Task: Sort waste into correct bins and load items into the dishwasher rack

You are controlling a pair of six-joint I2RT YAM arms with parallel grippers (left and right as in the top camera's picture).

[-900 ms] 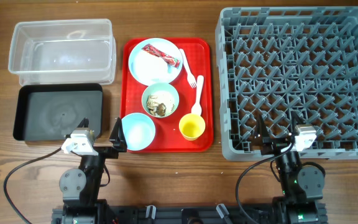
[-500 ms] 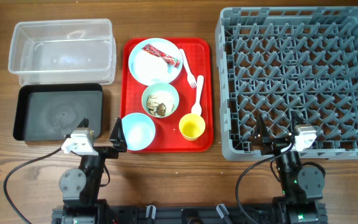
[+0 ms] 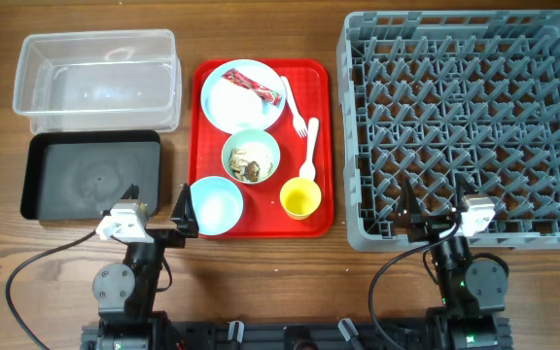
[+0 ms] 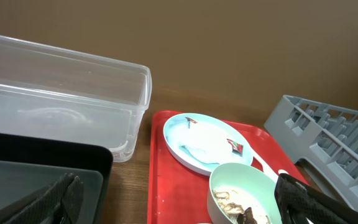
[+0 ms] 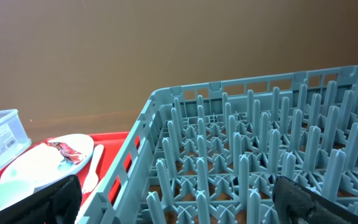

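Note:
A red tray [image 3: 207,128] holds a pale blue plate [image 3: 233,105] with the red-and-white wrapper [image 3: 252,86] on it. It also holds a pale green bowl [image 3: 264,142] with food scraps [image 3: 251,161], a pale blue bowl [image 3: 216,205], a yellow cup [image 3: 299,198], a white fork [image 3: 295,110] and a white spoon [image 3: 310,152]. The clear tub [image 3: 97,80] and the black tray [image 3: 90,176] lie at the left, and the grey rack [image 3: 465,122] at the right. My left gripper [image 3: 154,212] is open and empty near the black tray's front right corner. My right gripper [image 3: 437,206] is open and empty over the rack's front edge.
In the left wrist view the green bowl [image 4: 241,190] and the plate [image 4: 207,143] lie just ahead, between the fingers. The right wrist view looks over the rack's pegs [image 5: 253,155]. Bare wooden table [image 3: 261,267] lies in front of the tray.

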